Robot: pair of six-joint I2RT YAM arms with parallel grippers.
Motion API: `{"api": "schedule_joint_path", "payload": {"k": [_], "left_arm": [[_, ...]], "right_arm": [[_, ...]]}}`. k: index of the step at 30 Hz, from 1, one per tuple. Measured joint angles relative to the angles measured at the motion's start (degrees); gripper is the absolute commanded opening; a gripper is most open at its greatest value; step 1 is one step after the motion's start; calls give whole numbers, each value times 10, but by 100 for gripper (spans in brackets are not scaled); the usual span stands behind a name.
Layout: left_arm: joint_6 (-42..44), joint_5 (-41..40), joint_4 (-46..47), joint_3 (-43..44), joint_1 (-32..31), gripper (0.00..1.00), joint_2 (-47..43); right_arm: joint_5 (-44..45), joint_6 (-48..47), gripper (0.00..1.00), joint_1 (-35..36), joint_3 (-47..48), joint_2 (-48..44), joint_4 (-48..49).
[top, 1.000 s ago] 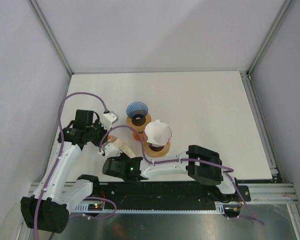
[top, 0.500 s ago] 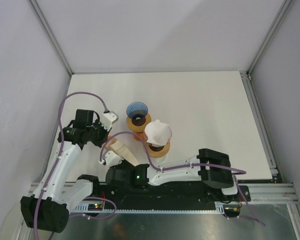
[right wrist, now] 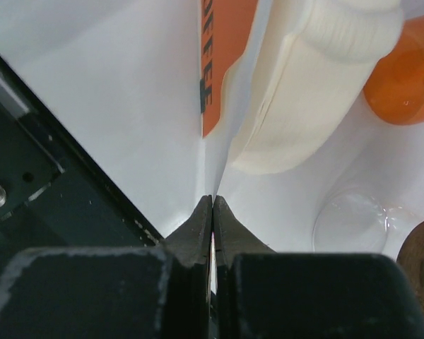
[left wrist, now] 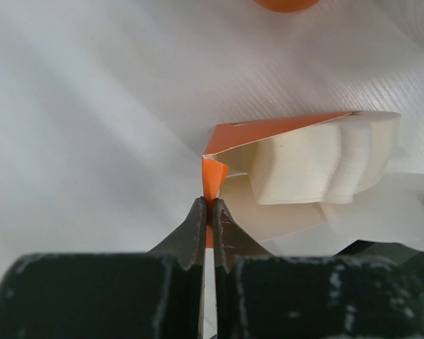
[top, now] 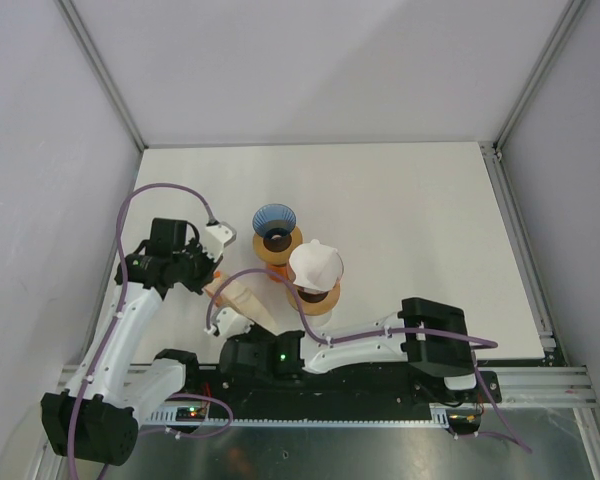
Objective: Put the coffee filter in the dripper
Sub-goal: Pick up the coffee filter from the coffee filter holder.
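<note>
- Left gripper [left wrist: 210,205] is clamped tight on the orange corner flap [left wrist: 213,176] of the filter pack [top: 244,298]. The jaws are pressed together with only that flap between them.
- Right gripper [right wrist: 212,202] is closed too, pinching a thin white edge of the same pack. No gap shows between its jaws.
- So both arms have the pack, one at each end, down at the near-left of the tabletop [top: 410,220].
- From above, the left gripper [top: 212,279] is at the pack's narrow tip. The right gripper [top: 224,322] sits just nearer the arm bases, beside the pack.
- The stack of coffee filters [left wrist: 318,162] is cream and scalloped at its wide end. It lies inside the opened pack, under the orange panel.
- The right wrist view shows that stack [right wrist: 304,92] pushing out beside the orange printed panel [right wrist: 226,56].
- The blue-tinted dripper [top: 273,220] stands on an orange base [top: 280,247], just beyond the pack and not touching it.
- A white cone [top: 315,263] sits on a second orange base [top: 316,297], just right of the pack.
- All the filters are in the pack, apart from the white cone.
</note>
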Motion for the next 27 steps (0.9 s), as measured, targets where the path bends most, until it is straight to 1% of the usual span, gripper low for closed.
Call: {"api": "schedule_joint_path", "payload": {"k": [3,4,7,9,13,17,21,25,27], "left_arm": [[0,-1,-2,4,0,2,0],[0,-1,-2,6,0,3,0],[0,3,-2,7,0,4,0],[0,5,-2,7,0,4,-1],[0,9,-2,7,0,5,-3],[0,10,-2,7,0,5,-6],[0,15,-5,7,0,6,-11],[1,19,-5,7,0,6,-11],[1,19,-5,7,0,6,-11]], "right_arm": [[-11,-13,1,8,-18,-4,1],[-15,-17,3,11,-26,-5,1],[-28,-24,18,15,-45,-6,0],[-37,-31,24,15,-52,-6,3],[-55,-40,29,14,-58,-9,18],[-65,-44,36,14,-77,-30,40],[-54,-40,38,9,-88,-52,52],[-49,-32,38,-6,-90,-52,65],[-49,-31,33,-13,-90,-52,70]]}}
